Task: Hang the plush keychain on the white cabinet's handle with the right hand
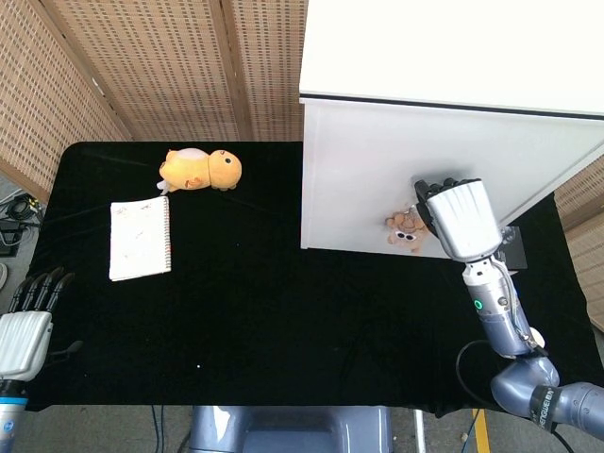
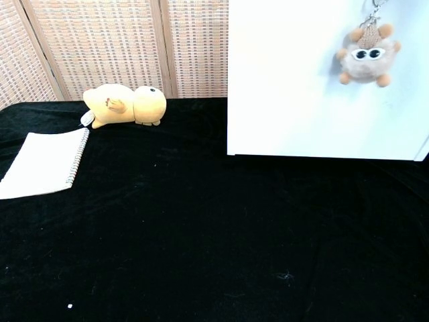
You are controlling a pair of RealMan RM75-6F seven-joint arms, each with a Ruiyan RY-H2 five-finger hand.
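The white cabinet (image 1: 368,170) stands at the table's back right, its front also filling the chest view's upper right (image 2: 288,80). My right hand (image 1: 460,217) is up against that front with its fingers curled, and it holds the plush keychain by its ring. The small brown plush (image 1: 404,229) dangles just left of the hand. In the chest view the plush (image 2: 365,57) hangs from a short chain running out of the top edge. The hand covers the cabinet's handle. My left hand (image 1: 25,330) rests at the table's front left, fingers straight and apart, holding nothing.
A yellow plush toy (image 1: 200,170) lies at the back of the black table, left of the cabinet. A white spiral notebook (image 1: 140,238) lies further left. A small dark object (image 1: 514,247) sits by the cabinet's right corner. Woven screens stand behind.
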